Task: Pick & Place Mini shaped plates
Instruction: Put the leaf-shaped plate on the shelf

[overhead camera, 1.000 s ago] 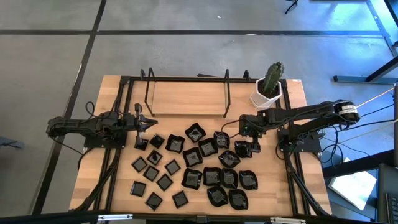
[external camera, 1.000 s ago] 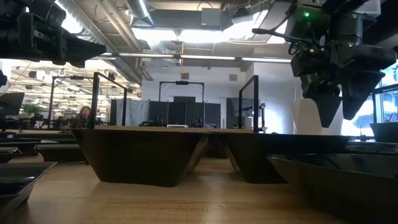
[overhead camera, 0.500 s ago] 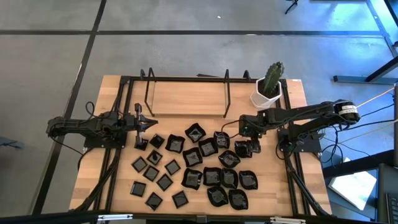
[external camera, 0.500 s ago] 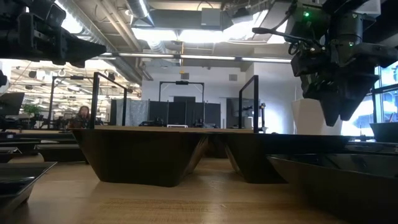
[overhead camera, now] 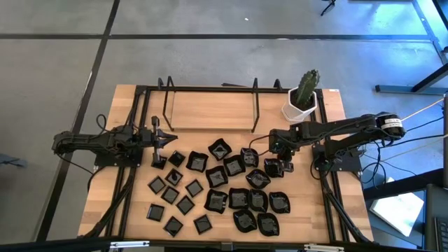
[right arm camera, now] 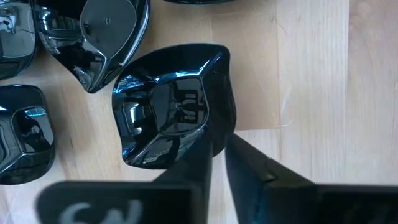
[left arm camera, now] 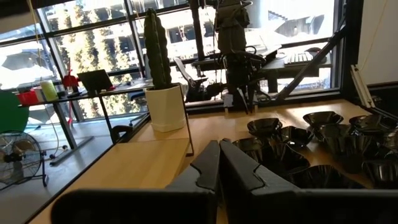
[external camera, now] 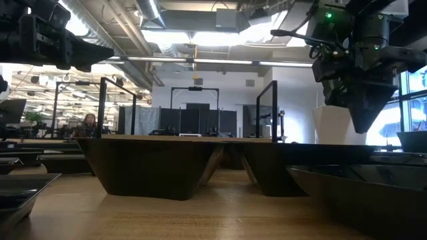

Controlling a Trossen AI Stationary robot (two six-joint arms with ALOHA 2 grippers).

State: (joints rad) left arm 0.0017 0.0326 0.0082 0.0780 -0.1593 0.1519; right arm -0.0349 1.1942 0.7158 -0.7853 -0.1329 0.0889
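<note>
The right gripper point(right arm camera: 214, 163) is closing its fingers in the air above one mini plate point(right arm camera: 171, 112) near the table's point(overhead camera: 210, 108) right edge; the left gripper point(left arm camera: 217, 165) waits shut; the other plates point(overhead camera: 210, 192) lie unsorted, so most work remains.

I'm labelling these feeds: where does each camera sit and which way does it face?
High: overhead, looking straight down; both arms, cactus pot.
Low: table height, looking across past plates; right gripper.
Left wrist: looks across the table past shut fingers; shares the cactus pot with high.
Right wrist: looks down; fingers close above a plate.
</note>
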